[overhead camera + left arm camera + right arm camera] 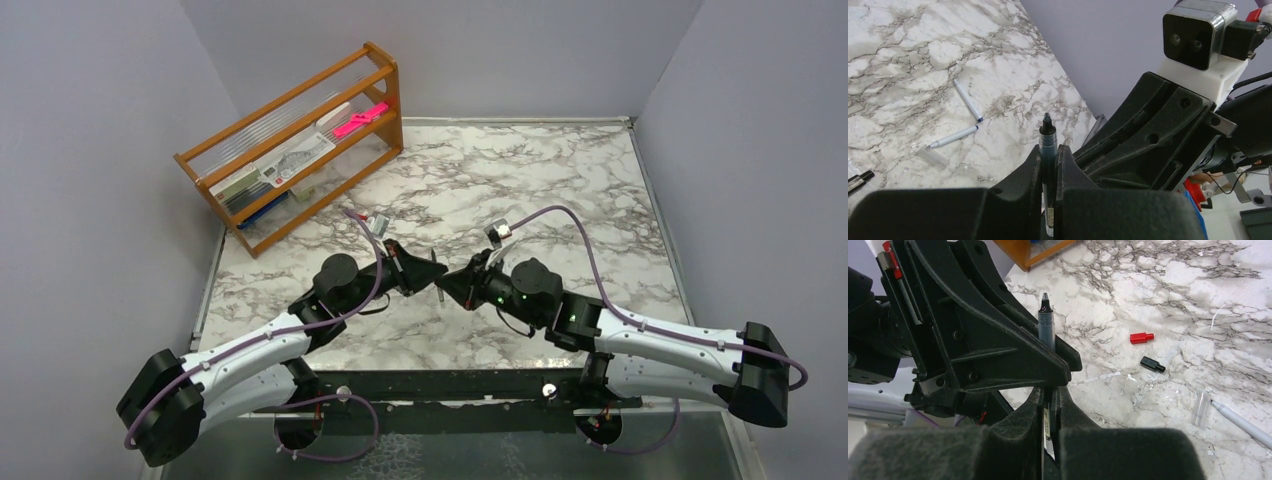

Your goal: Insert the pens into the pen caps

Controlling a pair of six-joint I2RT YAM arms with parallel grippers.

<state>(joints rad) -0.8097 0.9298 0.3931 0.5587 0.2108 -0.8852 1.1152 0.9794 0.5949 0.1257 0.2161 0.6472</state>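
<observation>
Left gripper (1049, 152) is seen pressed together on a black-tipped pen (1048, 136), which is pinched partway along its clear, dark-filled barrel above the middle of the marble table (560, 190). The pen is held crosswise to the fingers, so its long axis lies roughly level, and the black tip is pointed toward the back of the table. The tip end is left bare well beyond the fingers, probably so that a cap can be pushed onto it.

Tip to tip with it, the right gripper (1049, 392) is brought in just below. Its fingers are drawn nearly together, and a pale strip is glimpsed in the slit between them. This appears to be the lower barrel of the same pen, though the slit is too dark for this to be settled. Such a double hold is best read as a handover or a re-grip, by which one arm would be freed to fetch a cap.

Further left on the table, a red cap (1141, 338) and a black cap (1152, 364) are seen lying on their sides, near each other but not touching. Beyond them a clear cap (1201, 409) is laid just beside the tip of a white pen (1243, 426). No cap is yet fitted to any pen.
</observation>
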